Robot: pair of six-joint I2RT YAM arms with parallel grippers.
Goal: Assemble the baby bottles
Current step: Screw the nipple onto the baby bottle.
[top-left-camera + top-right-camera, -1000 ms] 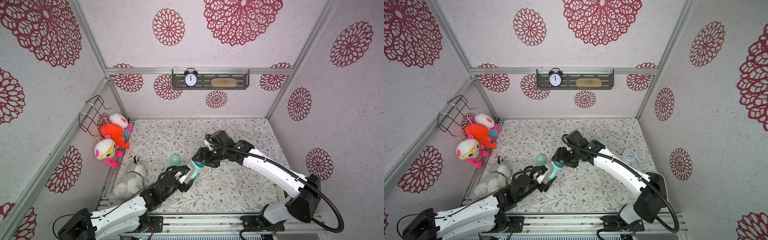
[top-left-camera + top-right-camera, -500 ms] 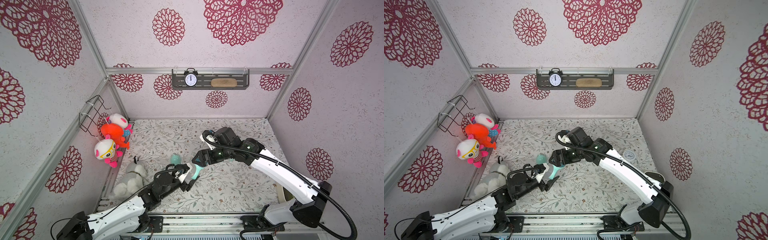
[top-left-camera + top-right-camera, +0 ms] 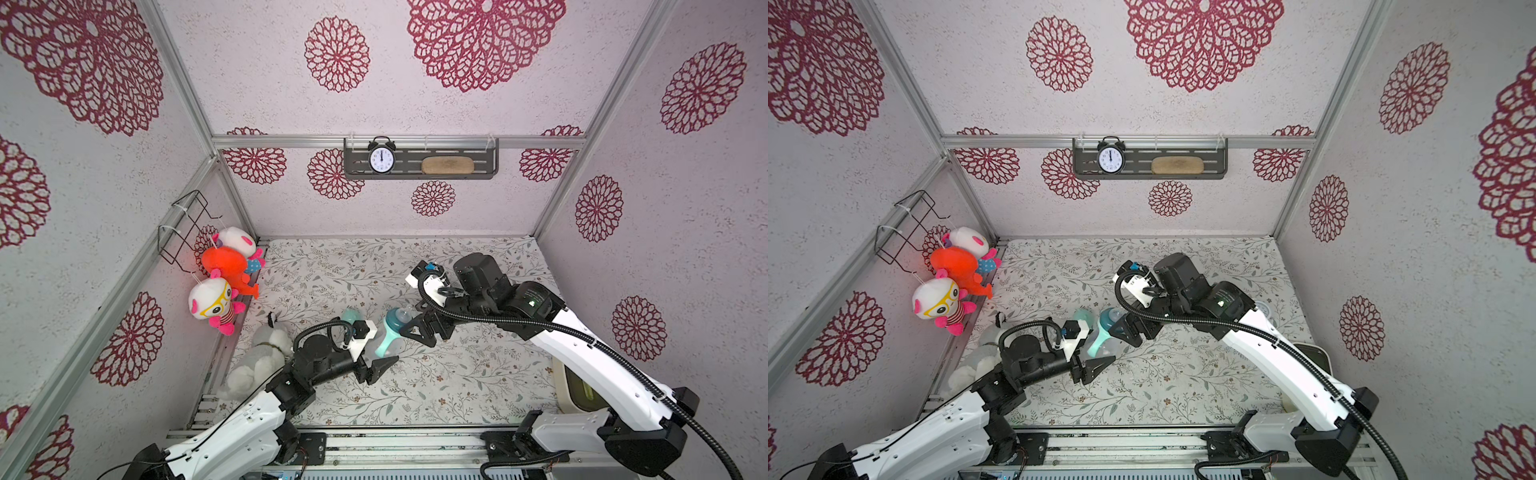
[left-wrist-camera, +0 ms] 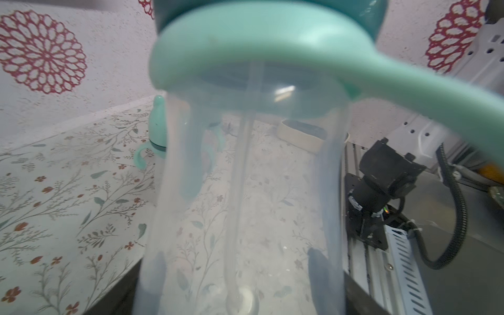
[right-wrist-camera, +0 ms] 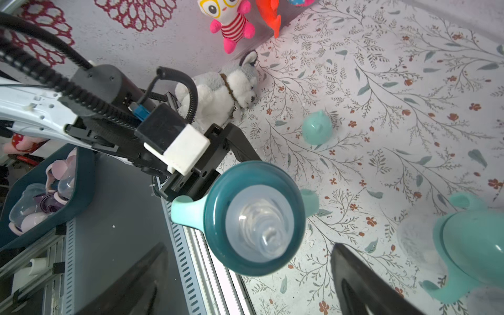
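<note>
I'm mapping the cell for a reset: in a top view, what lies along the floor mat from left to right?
From the left: husky plush → mint cap → baby bottle, held by the left claw → cream tub.

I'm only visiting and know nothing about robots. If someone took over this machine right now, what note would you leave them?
Left gripper: shut on the uncapped bottle, which is tilted.
Right gripper: open, by that bottle's top, holding nothing.
Done: handle ring and nipple collar are on it; another bottle is capped.
Left: fit the mint cap lying near the plush husky.
</note>
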